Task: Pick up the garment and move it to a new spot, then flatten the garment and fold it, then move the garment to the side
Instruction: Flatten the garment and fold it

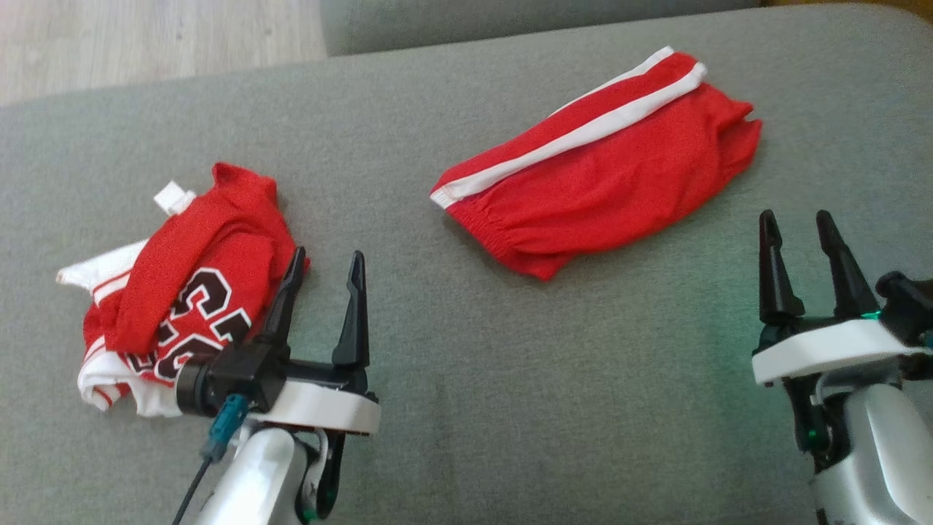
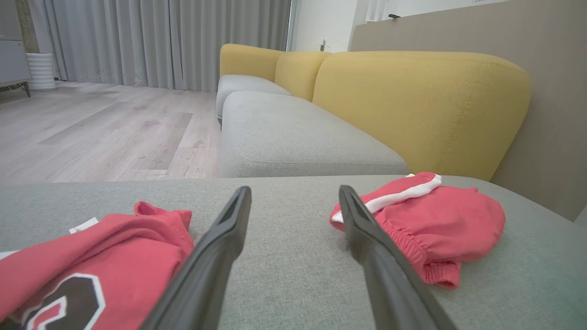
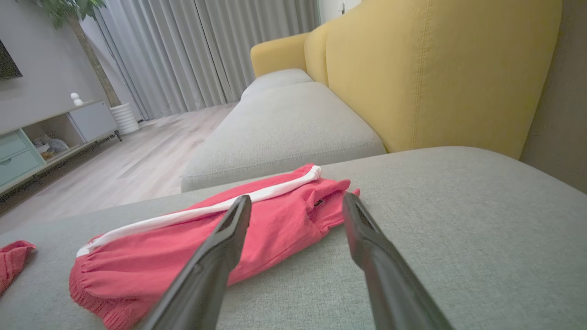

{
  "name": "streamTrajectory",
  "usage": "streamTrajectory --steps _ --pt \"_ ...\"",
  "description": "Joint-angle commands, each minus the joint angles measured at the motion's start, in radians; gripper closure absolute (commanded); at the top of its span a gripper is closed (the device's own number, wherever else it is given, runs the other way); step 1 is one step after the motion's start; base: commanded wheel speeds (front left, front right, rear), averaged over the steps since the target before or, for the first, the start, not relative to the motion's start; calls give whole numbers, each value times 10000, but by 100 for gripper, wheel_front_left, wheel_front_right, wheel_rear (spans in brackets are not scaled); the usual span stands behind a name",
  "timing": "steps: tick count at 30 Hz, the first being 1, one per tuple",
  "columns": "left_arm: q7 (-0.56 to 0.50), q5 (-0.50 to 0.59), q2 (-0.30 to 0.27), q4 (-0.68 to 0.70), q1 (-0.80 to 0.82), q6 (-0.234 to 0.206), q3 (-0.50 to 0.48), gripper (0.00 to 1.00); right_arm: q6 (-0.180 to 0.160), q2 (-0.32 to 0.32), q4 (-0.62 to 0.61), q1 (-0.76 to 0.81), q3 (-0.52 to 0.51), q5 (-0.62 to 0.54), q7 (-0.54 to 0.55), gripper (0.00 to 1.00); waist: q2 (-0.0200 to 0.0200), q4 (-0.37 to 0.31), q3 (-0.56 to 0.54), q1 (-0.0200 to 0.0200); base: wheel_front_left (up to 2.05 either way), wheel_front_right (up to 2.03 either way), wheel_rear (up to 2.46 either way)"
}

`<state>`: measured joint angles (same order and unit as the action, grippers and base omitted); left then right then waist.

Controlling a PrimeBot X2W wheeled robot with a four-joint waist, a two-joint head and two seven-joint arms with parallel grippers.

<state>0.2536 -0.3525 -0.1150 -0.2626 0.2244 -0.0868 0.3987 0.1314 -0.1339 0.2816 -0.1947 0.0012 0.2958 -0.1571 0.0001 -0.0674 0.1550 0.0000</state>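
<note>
My left claw (image 1: 327, 257): spread wide and pinching nothing. It sits low over the grey seat (image 1: 466, 408) at the lower left of the head view, fingers pointing away from me.
Left claw and jersey: in the head view, the finger nearer the jersey (image 1: 197, 270) overlaps the cloth's right edge. I cannot tell whether it touches. In my left wrist view that finger runs just beside the heap.
My right claw (image 1: 794, 217): also spread wide, with nothing between the fingers. It sits at the lower right of the head view, over bare seat.
Jersey: a crumpled heap on the left part of the seat. It is red with white trim and black letters edged in white. A red fold lies across the top, and a small white tab sticks out at the far side.
Shorts (image 1: 605, 189): red with a white stripe along the far edge, lying fairly flat on the seat. The gathered elastic band faces the near left. They lie farther from me than both claws and well apart from the jersey.
Right claw and shorts: near each other but apart in the head view. In my right wrist view the shorts lie just past the fingertips, mostly to the left.
Behind the seat: a yellow backrest (image 2: 422, 105) and a second grey cushion (image 2: 293, 133).
Room: pale wood floor (image 2: 91, 128) and grey curtains (image 2: 160, 41).
</note>
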Motion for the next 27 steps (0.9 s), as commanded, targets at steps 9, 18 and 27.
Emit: streamTrajectory --steps 9,18,27 --pt "81 544 138 293 830 320 -488 0 -7 -279 -280 -1644 -619 -234 943 0 -1 554 1034 0 0 0 0" --pt "82 871 369 187 1489 612 -279 0 -7 -807 2955 -4991 -2580 -1146 3083 0 -1 1408 2004 0 0 0 0" --pt "82 807 539 7 1714 647 -265 0 -7 -1604 5685 -6444 -3315 -2029 3822 0 -1 1984 2468 0 0 0 0"
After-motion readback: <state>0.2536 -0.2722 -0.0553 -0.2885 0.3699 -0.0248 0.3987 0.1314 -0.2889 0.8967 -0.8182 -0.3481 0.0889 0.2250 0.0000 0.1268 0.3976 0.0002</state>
